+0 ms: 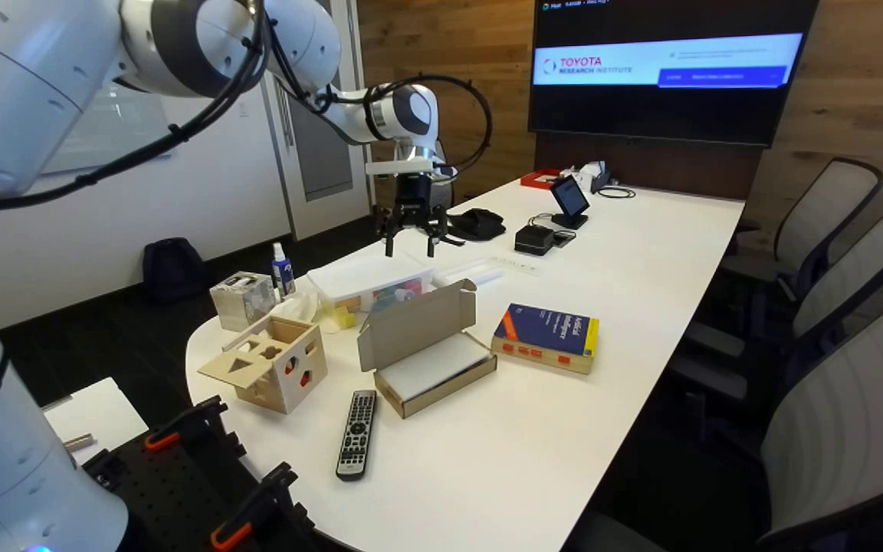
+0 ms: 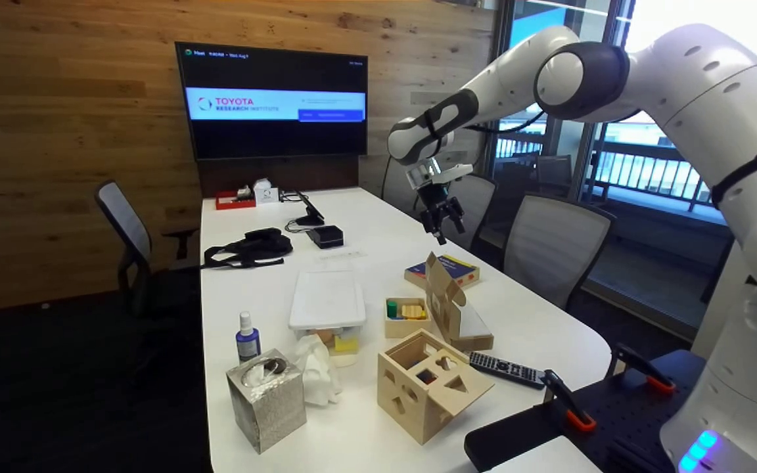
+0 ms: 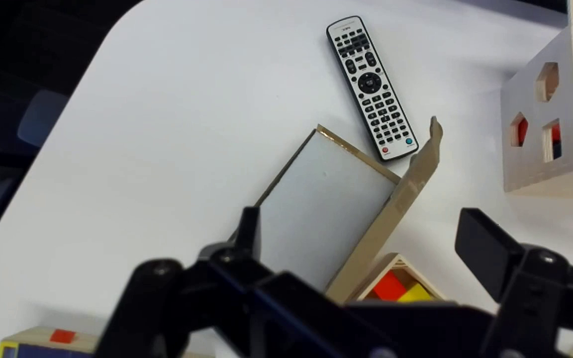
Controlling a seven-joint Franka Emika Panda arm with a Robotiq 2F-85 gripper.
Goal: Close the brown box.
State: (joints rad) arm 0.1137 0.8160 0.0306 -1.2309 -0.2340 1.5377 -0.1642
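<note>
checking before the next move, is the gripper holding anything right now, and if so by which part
Nothing is held: the gripper hangs open with no object in its grasp. The open tan cardboard box rests on the white table.

The brown box (image 1: 449, 386) lies open, lid (image 1: 420, 323) nearly upright.

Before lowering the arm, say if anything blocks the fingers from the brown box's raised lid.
Nothing visible stands between the open fingers and the lid of the brown box; a wooden tray of blocks beside the lid's outer face may crowd a low approach.
</note>
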